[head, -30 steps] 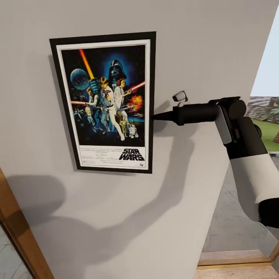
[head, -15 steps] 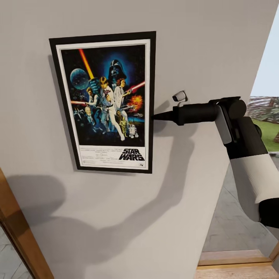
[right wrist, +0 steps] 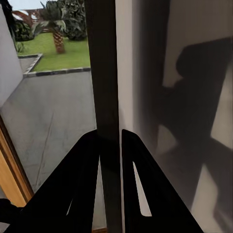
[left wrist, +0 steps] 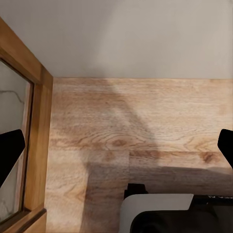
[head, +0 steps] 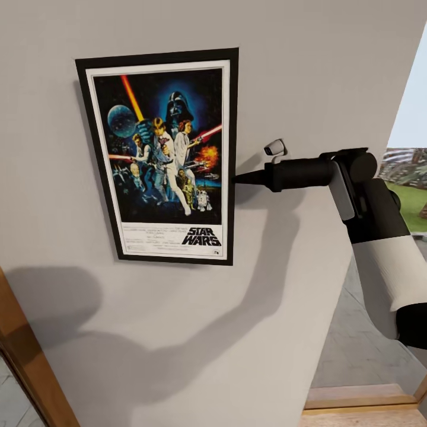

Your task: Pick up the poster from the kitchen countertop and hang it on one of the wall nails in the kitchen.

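While the poster [head: 161, 155] was held up just off the wall [head: 308, 65], not yet hung, the following was noted.

Poster edges: black frame square to the wall, all four sides in sight from the head view; bare wall lay above, below and to both sides.

Right gripper [head: 236, 177]: fingertips met the frame's right edge about mid-height. The right wrist view showed the two fingers [right wrist: 77, 184] pressed close on either side of the dark frame edge [right wrist: 103, 73], pinching it.

Right arm: reached in level from the right, its shadow cast down the wall beneath it.

Left gripper [left wrist: 116, 150]: fingers spread wide at opposite edges of its wrist view, nothing between them, pointed down at the floor [left wrist: 141, 121].

Open room: the wall ended at a corner just right of the arm; beyond it lay a paved yard [head: 362, 344], grass and trees.

Lower left: a wooden frame [head: 26, 350] ran at a slant beside the wall.

Surface: wall plain pale grey; floor light wood plank, meeting the wall's foot.
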### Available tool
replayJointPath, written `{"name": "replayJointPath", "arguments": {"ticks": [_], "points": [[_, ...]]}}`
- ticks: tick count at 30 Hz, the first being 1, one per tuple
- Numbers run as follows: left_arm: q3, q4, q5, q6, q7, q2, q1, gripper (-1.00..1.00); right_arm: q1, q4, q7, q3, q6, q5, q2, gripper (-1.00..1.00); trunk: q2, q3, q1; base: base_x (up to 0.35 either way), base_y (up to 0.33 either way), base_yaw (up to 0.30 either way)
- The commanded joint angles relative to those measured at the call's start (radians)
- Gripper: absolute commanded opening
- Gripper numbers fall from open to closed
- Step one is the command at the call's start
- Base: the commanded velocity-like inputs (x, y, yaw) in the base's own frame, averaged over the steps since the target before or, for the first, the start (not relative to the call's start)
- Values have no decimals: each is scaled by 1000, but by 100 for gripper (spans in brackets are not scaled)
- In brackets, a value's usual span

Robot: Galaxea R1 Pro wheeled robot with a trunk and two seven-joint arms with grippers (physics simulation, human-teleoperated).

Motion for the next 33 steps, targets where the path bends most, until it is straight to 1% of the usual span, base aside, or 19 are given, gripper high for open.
{"name": "replayJointPath", "arguments": {"ticks": [1, 25, 26, 28, 33], "points": [[5, -1, 0, 0, -7, 0, 0, 100, 0, 0, 3, 2, 9, -5, -1, -100, 0, 0, 0, 4, 0, 0], [5, -1, 0, -1, -7, 0, 0, 100, 0, 16, -1, -1, 12, -4, -1, -100, 0, 0, 0, 0, 0, 0], [5, 1, 0, -2, -7, -5, 2, 100, 1, 22, -9, -7, 11, -4, -1, -100, 0, 0, 0, 0, 0, 0], [5, 1, 0, -3, -7, -5, 2, 100, 1, 24, -8, -16, 11, -4, -1, -100, 0, 0, 0, 0, 0, 0], [5, 1, 0, -3, -7, -5, 2, 100, 1, 24, -8, -16, 11, -4, -1, -100, 0, 0, 0, 0, 0, 0]]}}
